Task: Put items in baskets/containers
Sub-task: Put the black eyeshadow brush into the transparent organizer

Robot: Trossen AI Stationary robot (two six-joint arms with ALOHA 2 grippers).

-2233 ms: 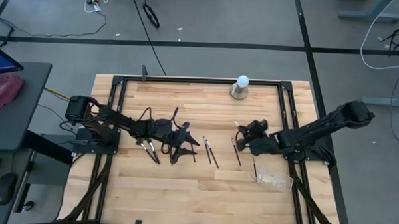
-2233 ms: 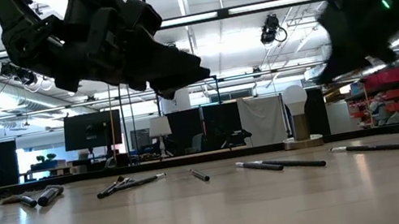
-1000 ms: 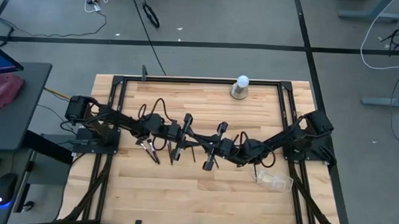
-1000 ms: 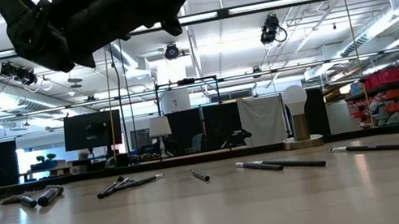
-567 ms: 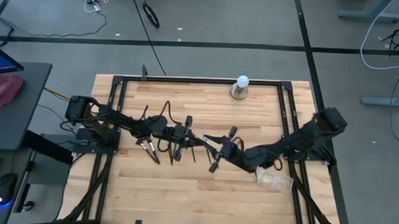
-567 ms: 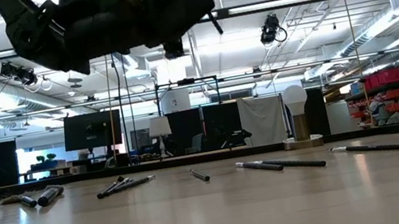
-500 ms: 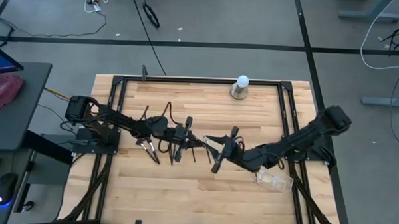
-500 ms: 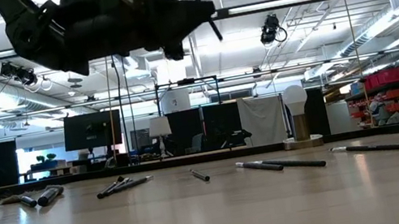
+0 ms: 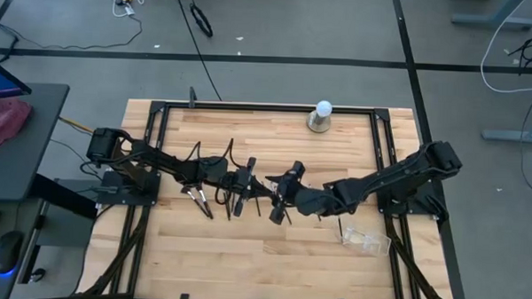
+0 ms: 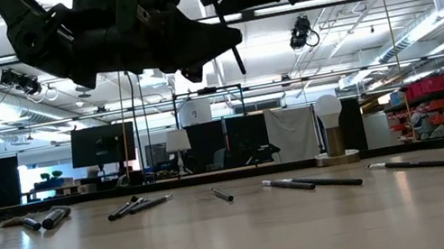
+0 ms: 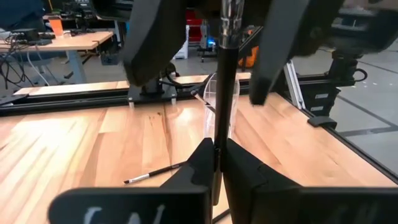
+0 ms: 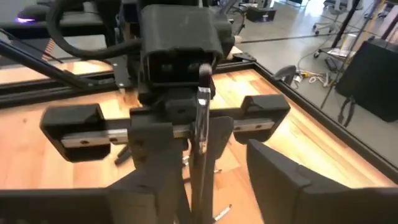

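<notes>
Above mid-table, the left gripper [image 9: 250,186] pinches a thin dark-handled makeup brush [image 11: 221,93]; the right gripper [image 9: 278,200], fingers spread, straddles it. More brushes [image 9: 197,200] lie on the pale wooden table [image 9: 244,255]. Near right, the clear plastic organiser [image 9: 366,241]; contents unclear. Far right, a white ball lamp [image 9: 320,116].

Black brush [image 11: 219,93], pale wooden table [image 9: 244,255]
</notes>
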